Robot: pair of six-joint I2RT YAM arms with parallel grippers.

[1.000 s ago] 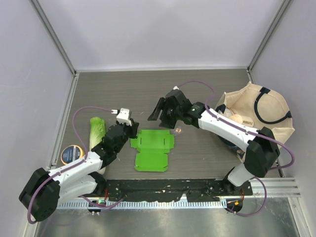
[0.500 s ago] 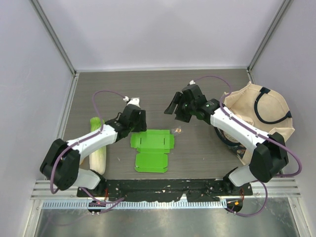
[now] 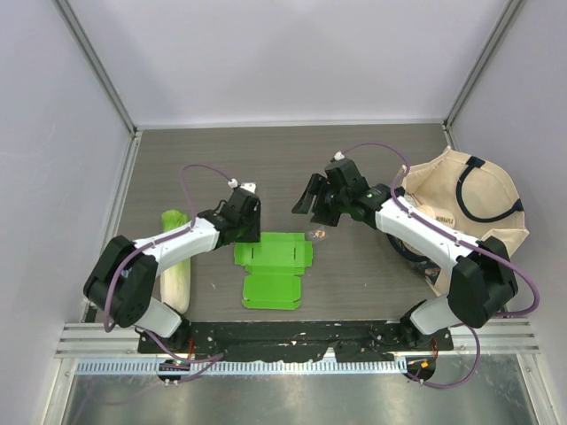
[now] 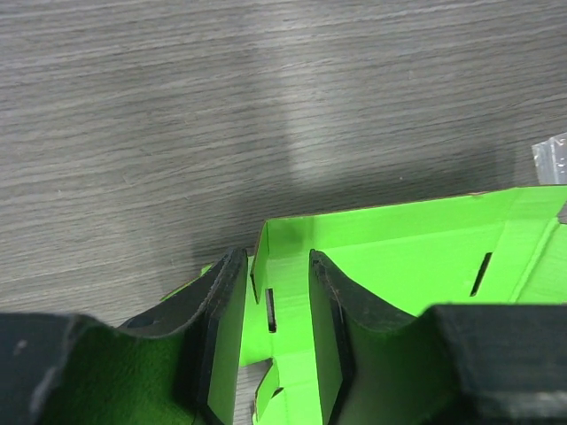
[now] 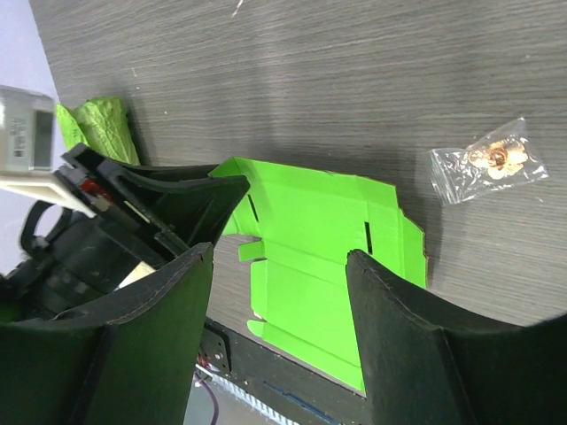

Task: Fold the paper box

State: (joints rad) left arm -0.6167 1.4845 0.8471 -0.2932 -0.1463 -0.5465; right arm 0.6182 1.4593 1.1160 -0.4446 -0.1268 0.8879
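The paper box (image 3: 273,270) is bright green cardboard with creases and slots, lying mostly flat at the table's middle front. My left gripper (image 3: 245,235) is at its far left corner. In the left wrist view the left gripper (image 4: 276,266) is narrowly open, and its fingers (image 4: 220,328) straddle a raised side flap of the box (image 4: 399,257). My right gripper (image 3: 311,204) hovers wide open beyond the box's far right corner. In the right wrist view the right gripper (image 5: 279,257) is empty, with the box (image 5: 319,257) below it.
A small clear plastic bag (image 3: 317,234) with brownish bits lies by the box's far right corner, also in the right wrist view (image 5: 487,159). A long cabbage (image 3: 177,266) lies left. A beige tote bag (image 3: 469,212) sits at the right.
My left arm has brought its gripper down onto the box's far left corner. My right gripper moved right, away from the box, then eased back a little. The box has stayed put.
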